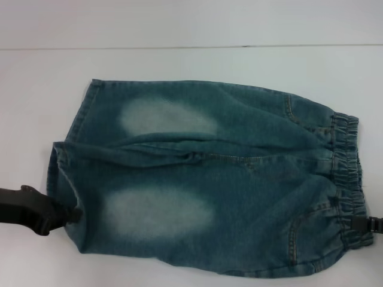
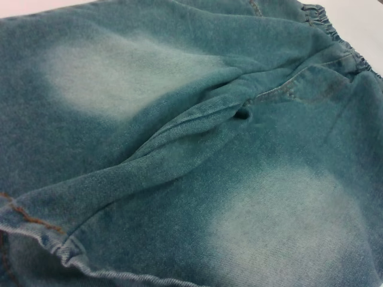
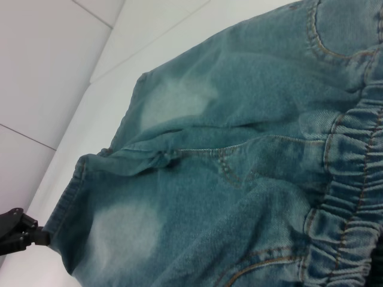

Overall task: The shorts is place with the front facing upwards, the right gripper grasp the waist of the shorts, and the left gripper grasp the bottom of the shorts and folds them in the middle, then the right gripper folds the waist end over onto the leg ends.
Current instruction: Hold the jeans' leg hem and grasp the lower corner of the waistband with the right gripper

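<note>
Shorts (image 1: 203, 179) lie flat on white surface (image 1: 179, 63), left pincer (image 1: 73, 214) low at near leg hem (image 1: 66, 197) w/ tips on fabric, right pincer (image 1: 366, 224) at waist (image 1: 347, 173) corner, left most likely grips the hem, can't tell right's grip.

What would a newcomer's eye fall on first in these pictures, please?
The shorts fill most of the table, spread flat with two pale faded ovals on the legs and the ruffled waist toward the robot's right. The left tool meets the near leg hem, and the right tool sits at the waist's near corner.
</note>
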